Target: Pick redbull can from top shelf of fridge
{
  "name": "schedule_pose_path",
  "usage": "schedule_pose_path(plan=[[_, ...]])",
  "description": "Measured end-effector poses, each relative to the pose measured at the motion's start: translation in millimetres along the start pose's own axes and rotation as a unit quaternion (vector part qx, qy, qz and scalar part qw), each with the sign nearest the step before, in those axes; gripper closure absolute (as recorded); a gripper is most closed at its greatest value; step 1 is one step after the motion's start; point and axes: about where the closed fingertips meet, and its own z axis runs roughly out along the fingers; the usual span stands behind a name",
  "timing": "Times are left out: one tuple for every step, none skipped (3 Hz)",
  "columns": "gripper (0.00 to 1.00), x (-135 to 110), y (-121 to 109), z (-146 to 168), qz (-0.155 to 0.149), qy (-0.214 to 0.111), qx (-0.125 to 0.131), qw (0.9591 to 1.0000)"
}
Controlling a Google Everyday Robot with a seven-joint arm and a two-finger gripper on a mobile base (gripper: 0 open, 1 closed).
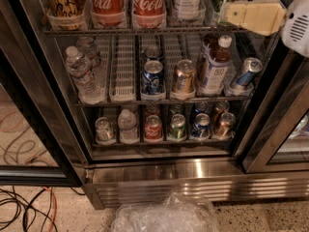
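Steel-based fridge [193, 173], wire top shelf [145, 31], boxy cream gripper [241, 16] upper right

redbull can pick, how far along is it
Early. Done: the fridge looks open, and the claw is level with the right end of the top shelf. In hand: the approach only; no can shows in the claw. Left: find the redbull can, which I cannot make out on that shelf from here, then grip it and lift it out.

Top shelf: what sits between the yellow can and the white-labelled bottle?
Two Coca-Cola cans, in the camera view; the gripper hovers at the shelf's right end.
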Motion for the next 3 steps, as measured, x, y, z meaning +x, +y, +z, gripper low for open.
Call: schedule_pose_path(plan=[[0.17, 4, -3, 5, 0.011, -0.007, 0.018, 0.9997], [0.26, 5, -6, 11, 0.007, -0.014, 0.03, 0.9994], [0.27, 4, -11, 18, 0.001, -0.022, 0.04, 0.999]])
